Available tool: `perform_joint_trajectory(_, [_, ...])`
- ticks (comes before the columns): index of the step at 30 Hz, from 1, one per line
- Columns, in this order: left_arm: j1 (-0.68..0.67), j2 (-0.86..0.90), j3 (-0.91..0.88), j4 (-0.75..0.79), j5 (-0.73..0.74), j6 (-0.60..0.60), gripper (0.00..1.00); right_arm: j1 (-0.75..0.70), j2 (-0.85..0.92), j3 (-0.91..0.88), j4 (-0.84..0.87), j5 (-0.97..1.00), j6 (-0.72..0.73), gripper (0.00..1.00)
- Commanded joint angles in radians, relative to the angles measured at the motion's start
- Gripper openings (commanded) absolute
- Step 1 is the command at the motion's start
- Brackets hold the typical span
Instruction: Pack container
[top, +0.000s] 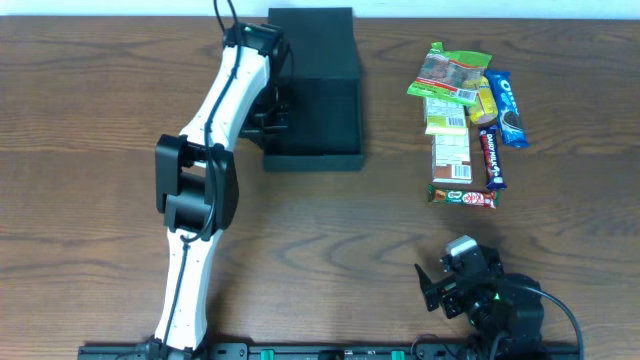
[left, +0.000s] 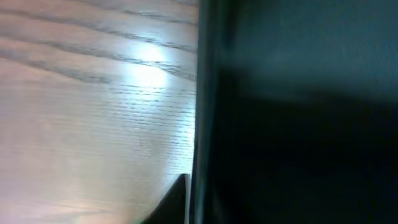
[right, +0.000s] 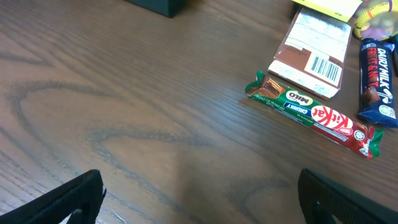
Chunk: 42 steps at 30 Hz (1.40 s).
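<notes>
The white left arm (top: 205, 180) reaches from the table's near edge up to the far middle. There the left gripper (top: 274, 112) sits against the left wall of the container (top: 315, 125). Its dark fingers merge with the box from overhead. The left wrist view is a close blur of wood grain, a black wall (left: 298, 124) and a sliver of one finger (left: 177, 205), so I cannot tell whether the jaws are clamped or loose.

The container is matte black, rectangular and much larger than any snack. It stands at the far centre of the wooden table (top: 90, 100). Its flap lid (top: 312, 40) is raised at the far side, and the tray's dark inside is hard to read.

Well to the right lies a cluster of snacks: a green packet (top: 450, 72), an Oreo pack (top: 508, 108), a brown carton (top: 451, 155), a Dairy Milk bar (top: 491, 158) and, nearest, a KitKat bar (top: 462, 196).

The right gripper (top: 445, 285) is at the near right edge. Its fingers are spread wide over bare wood with nothing between them. In the right wrist view only a black corner of the container (right: 158, 5) shows at the top edge, and the Dairy Milk bar is cut off at the right.
</notes>
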Motion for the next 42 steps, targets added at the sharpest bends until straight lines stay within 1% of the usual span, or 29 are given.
perform_joint_trajectory(1, [0.002,0.017,0.003,-0.004,0.006,-0.015,0.72,0.010,-0.005,-0.005,-0.002,-0.012,-0.011,0.99])
perform_joint_trajectory(2, [0.005,0.016,0.003,-0.003,0.006,-0.015,0.81,0.010,-0.005,-0.005,-0.002,-0.012,-0.011,0.99])
perform_joint_trajectory(7, [0.024,-0.027,0.006,0.031,0.006,-0.013,0.82,0.010,-0.005,-0.005,-0.002,-0.012,-0.011,0.99])
perform_joint_trajectory(10, [0.029,-0.085,0.013,0.107,-0.007,0.007,0.84,0.010,-0.005,-0.005,-0.002,-0.012,-0.011,0.99])
perform_joint_trajectory(12, [0.031,-0.134,0.014,0.186,-0.042,0.027,0.89,0.010,-0.005,-0.005,-0.002,-0.012,-0.011,0.99])
perform_joint_trajectory(14, [0.034,-0.183,0.014,0.275,-0.069,0.043,0.98,0.010,-0.005,-0.005,-0.002,-0.012,-0.011,0.99])
perform_joint_trajectory(15, [0.036,-0.204,0.014,0.318,-0.073,0.055,0.95,0.010,-0.005,-0.005,-0.002,-0.012,-0.011,0.99])
perform_joint_trajectory(19, [0.056,-0.269,0.014,0.497,-0.071,0.105,0.96,0.010,-0.005,-0.005,-0.002,-0.012,-0.011,0.99])
perform_joint_trajectory(22, [0.082,-0.279,0.014,0.575,-0.070,0.105,0.95,0.010,-0.005,-0.005,-0.002,-0.012,-0.011,0.99])
perform_joint_trajectory(29, [0.143,-0.271,0.014,0.658,-0.031,0.098,0.95,0.010,-0.005,-0.005,0.011,-0.012,-0.011,0.99])
perform_joint_trajectory(32, [0.155,-0.270,0.014,0.679,-0.021,0.098,0.95,0.010,-0.005,-0.005,0.101,-0.040,-0.010,0.99])
perform_joint_trajectory(35, [0.163,-0.270,0.014,0.687,0.001,0.098,0.96,0.010,-0.005,-0.006,0.249,-0.179,0.043,0.99])
perform_joint_trajectory(36, [0.163,-0.270,0.014,0.689,0.007,0.098,0.96,0.010,-0.005,-0.006,0.297,-0.225,0.103,0.99])
perform_joint_trajectory(38, [0.166,-0.270,0.014,0.695,0.019,0.098,0.95,0.010,-0.005,-0.005,0.367,-0.338,0.288,0.99])
perform_joint_trajectory(40, [0.169,-0.270,0.014,0.702,0.019,0.098,0.95,0.009,-0.005,-0.005,0.417,-0.340,0.360,0.99])
perform_joint_trajectory(42, [0.174,-0.270,0.014,0.705,0.027,0.098,0.96,0.009,-0.005,-0.006,0.502,-0.333,0.363,0.99])
